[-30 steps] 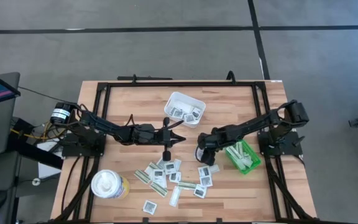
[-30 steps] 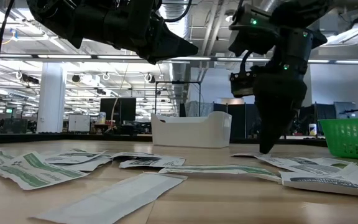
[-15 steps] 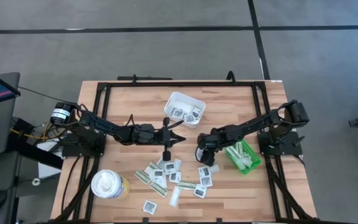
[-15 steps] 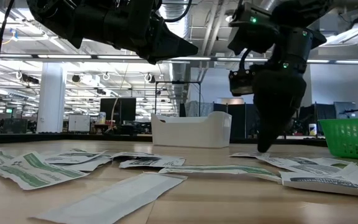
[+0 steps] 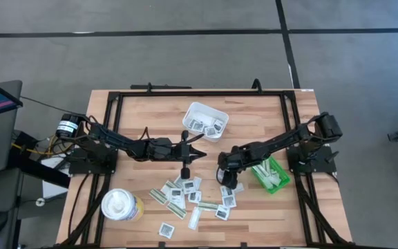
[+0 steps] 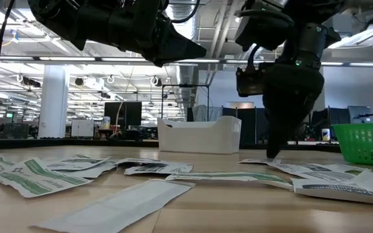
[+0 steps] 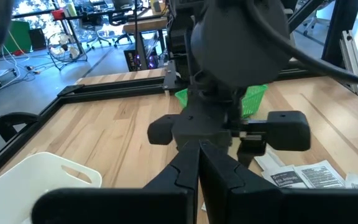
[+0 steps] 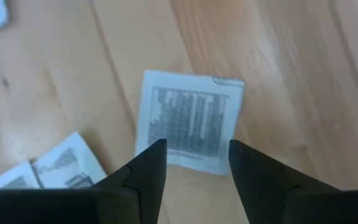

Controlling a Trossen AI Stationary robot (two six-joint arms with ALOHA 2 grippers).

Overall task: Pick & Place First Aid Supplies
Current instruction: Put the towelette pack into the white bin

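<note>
1. The high view looks straight down on the whole tabletop (image 5: 254, 124).
2. The low view looks level across it, very near.
3. The right wrist view looks down past its jaws, close on a square packet (image 8: 188, 121) between them; the high view shares it.

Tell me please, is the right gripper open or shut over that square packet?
Open: the right gripper shows a clear gap between its fingers, the square packet lying flat beyond them.

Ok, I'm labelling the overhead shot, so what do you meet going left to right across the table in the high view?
White round container → left gripper, shut, in mid-table → right gripper, open over a square white packet → green bin. The white tray and the rest of the packets overlap these in the order.
</note>
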